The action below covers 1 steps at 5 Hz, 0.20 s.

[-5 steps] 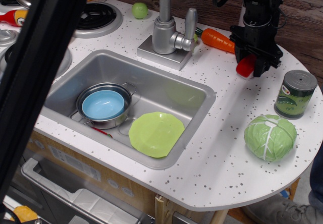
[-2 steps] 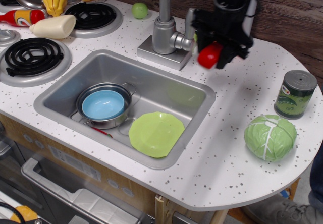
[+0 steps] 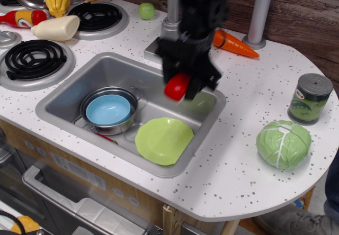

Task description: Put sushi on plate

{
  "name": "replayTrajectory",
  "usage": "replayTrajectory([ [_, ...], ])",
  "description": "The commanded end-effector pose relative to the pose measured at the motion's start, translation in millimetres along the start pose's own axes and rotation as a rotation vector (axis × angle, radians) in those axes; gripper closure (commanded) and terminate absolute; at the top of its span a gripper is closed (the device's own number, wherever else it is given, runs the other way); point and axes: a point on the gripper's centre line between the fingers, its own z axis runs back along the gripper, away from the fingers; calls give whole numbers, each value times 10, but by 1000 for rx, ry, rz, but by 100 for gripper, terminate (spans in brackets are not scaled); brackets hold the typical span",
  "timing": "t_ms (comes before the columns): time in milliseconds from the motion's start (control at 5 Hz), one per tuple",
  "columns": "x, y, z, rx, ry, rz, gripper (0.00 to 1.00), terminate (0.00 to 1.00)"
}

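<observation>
My gripper [image 3: 180, 84] is shut on the sushi [image 3: 176, 87], a small glossy red piece whose white base is hidden between the fingers. It hangs above the right part of the sink [image 3: 69, 89], a little above and behind the plate. The plate [image 3: 163, 140] is flat, light green with a wavy rim, and lies in the sink's front right corner with nothing on it. The black arm rises from the gripper and hides most of the faucet.
A blue bowl inside a steel pot [image 3: 109, 109] sits left of the plate. An orange carrot [image 3: 236, 43] lies at the back. A cabbage [image 3: 283, 143] and a green can [image 3: 310, 98] stand at the right. Stove burners [image 3: 33, 59] and toy foods are at the left.
My gripper has carried the sushi from the right counter by the carrot, leftward and forward past the faucet, to above the sink. The dark bar at the left has gone.
</observation>
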Motion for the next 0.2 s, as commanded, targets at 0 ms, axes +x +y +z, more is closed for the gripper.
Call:
replayTrajectory([
  [0,-112,158,-119,-40,-78,33,100,100],
])
